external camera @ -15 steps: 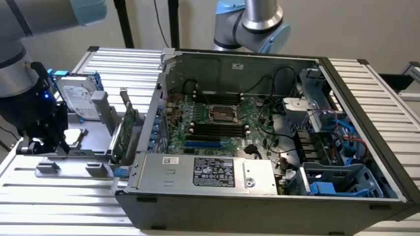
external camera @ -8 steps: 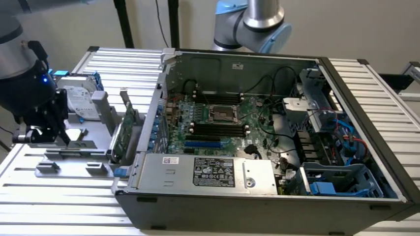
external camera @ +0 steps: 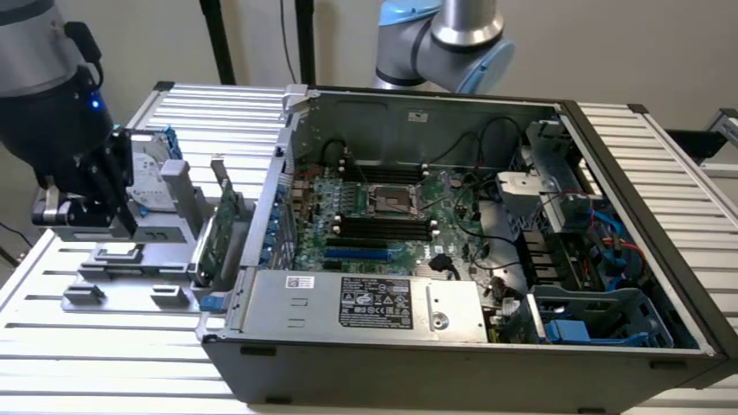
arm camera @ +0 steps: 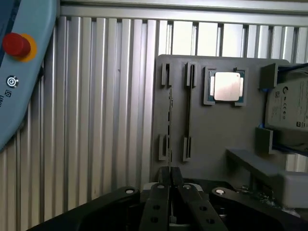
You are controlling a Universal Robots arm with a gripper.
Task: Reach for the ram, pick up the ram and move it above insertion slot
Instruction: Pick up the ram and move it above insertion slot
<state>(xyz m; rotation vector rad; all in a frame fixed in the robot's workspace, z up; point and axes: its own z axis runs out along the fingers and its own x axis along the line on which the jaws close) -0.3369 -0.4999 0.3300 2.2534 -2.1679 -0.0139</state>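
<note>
Carrying step, I'd say — the pincer (arm camera: pixel 169 171) hangs narrow, gripping the ram (arm camera: pixel 169 120), which is held edge-on above the grey holder (arm camera: pixel 211 149) on the bench (arm camera: pixel 106 120); the carry needs its fingers shut and squared to that thin edge

I see the ram (arm camera: pixel 169 120) held in the gripper, its broad side showing in the outside view. The hard drive (arm camera: pixel 288 108) and the teach pendant (arm camera: pixel 21 72) are cut off by the picture's edge.
</note>
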